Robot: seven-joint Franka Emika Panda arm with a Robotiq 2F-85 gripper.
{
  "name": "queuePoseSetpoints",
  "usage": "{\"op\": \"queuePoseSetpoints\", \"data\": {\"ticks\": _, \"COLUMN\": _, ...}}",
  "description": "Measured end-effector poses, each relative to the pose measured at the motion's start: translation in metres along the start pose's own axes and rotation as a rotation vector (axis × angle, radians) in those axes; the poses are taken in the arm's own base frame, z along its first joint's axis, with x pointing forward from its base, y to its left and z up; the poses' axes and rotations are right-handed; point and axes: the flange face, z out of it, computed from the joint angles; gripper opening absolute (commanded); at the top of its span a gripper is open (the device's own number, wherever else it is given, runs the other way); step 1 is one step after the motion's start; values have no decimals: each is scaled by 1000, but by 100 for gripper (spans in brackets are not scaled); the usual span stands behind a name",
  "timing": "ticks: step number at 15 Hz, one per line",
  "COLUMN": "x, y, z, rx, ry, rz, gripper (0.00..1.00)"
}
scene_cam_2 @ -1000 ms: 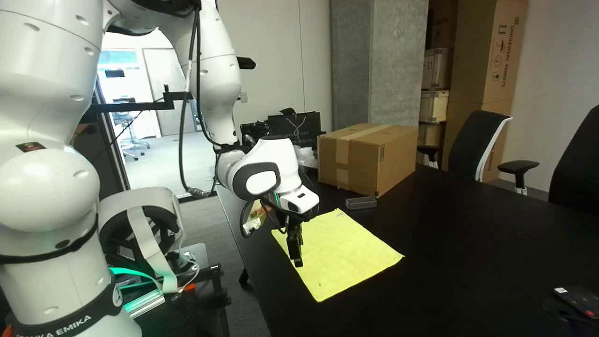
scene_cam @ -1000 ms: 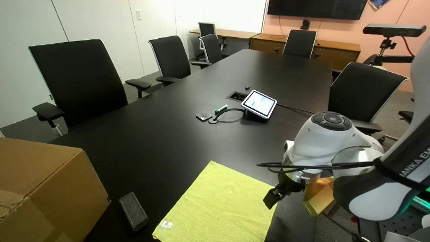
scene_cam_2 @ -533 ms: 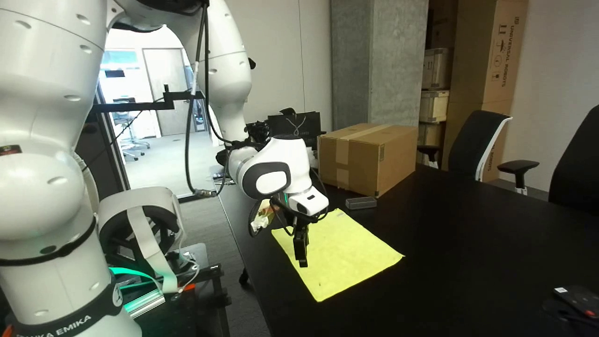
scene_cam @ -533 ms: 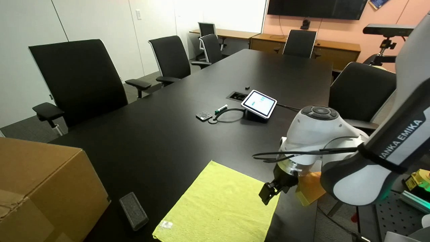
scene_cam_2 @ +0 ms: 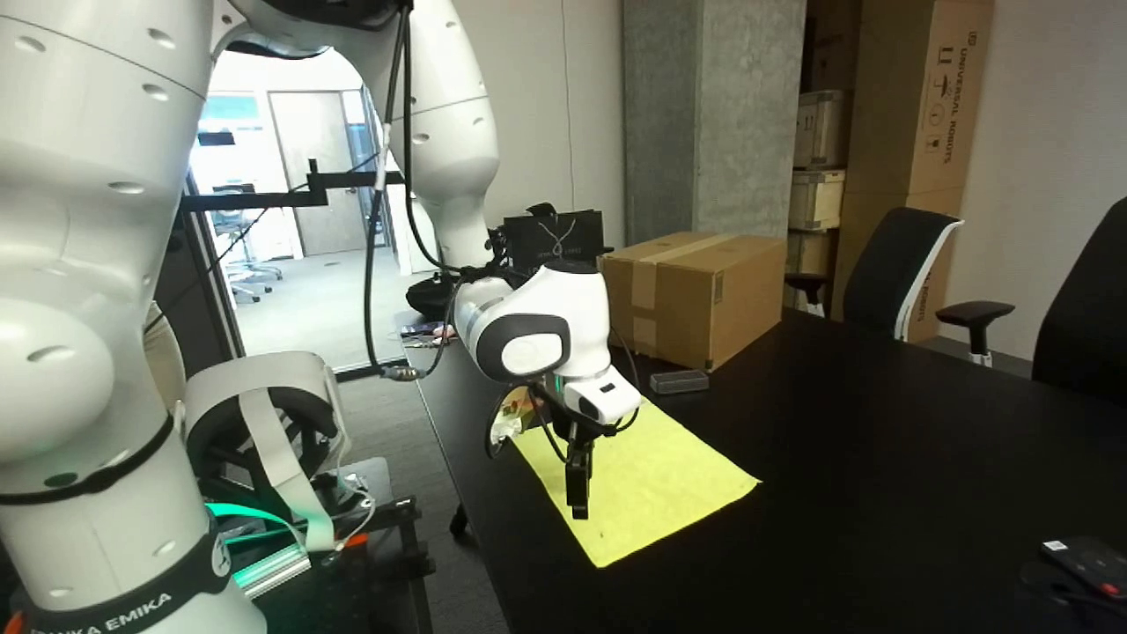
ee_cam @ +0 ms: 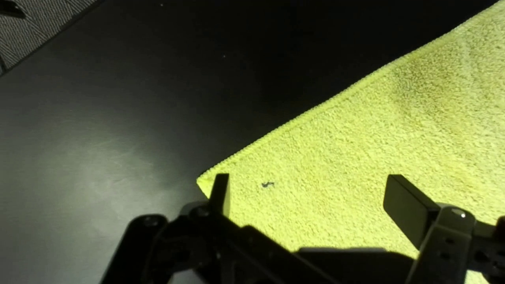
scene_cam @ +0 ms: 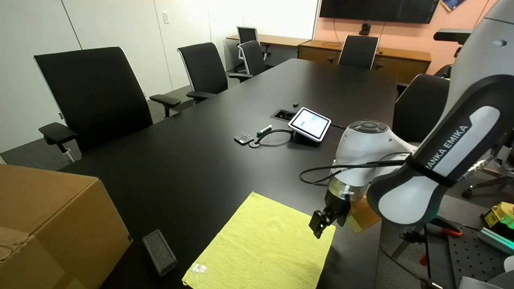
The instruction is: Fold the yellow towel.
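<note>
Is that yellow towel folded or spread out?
Spread out: both exterior views show the yellow towel flat on the table, no fold visible.

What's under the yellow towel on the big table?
The yellow towel lies flat on the black table, which shows around its edges. The part right beneath is covered, so I can't tell if something thin is there. No big bump shows.

Black chairs flank a dark table, apparently on carpet.

The jaws point down over the yellow towel, 1 cardboard box beyond it on the table.
</note>
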Motion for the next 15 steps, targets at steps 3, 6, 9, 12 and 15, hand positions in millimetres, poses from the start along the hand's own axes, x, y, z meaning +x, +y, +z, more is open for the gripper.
{"op": "queuePoseSetpoints", "data": {"ticks": 3, "x": 2, "y": 4, "z": 11, "rx": -10, "ry": -30, "rz": 7, "gripper": 100}}
{"op": "queuePoseSetpoints", "data": {"ticks": 6, "x": 6, "y": 6, "z": 19, "rx": -8, "ry": -48, "rz": 10, "gripper": 100}}
{"op": "queuePoseSetpoints", "data": {"ticks": 9, "x": 13, "y": 9, "z": 26, "rx": -3, "ry": -60, "rz": 21, "gripper": 100}}
{"op": "queuePoseSetpoints", "data": {"ticks": 12, "x": 23, "y": 16, "z": 33, "rx": 1, "ry": -75, "rz": 42, "gripper": 100}}
{"op": "queuePoseSetpoints", "data": {"ticks": 15, "x": 31, "y": 24, "z": 42, "rx": -1, "ry": -83, "rz": 62, "gripper": 100}}
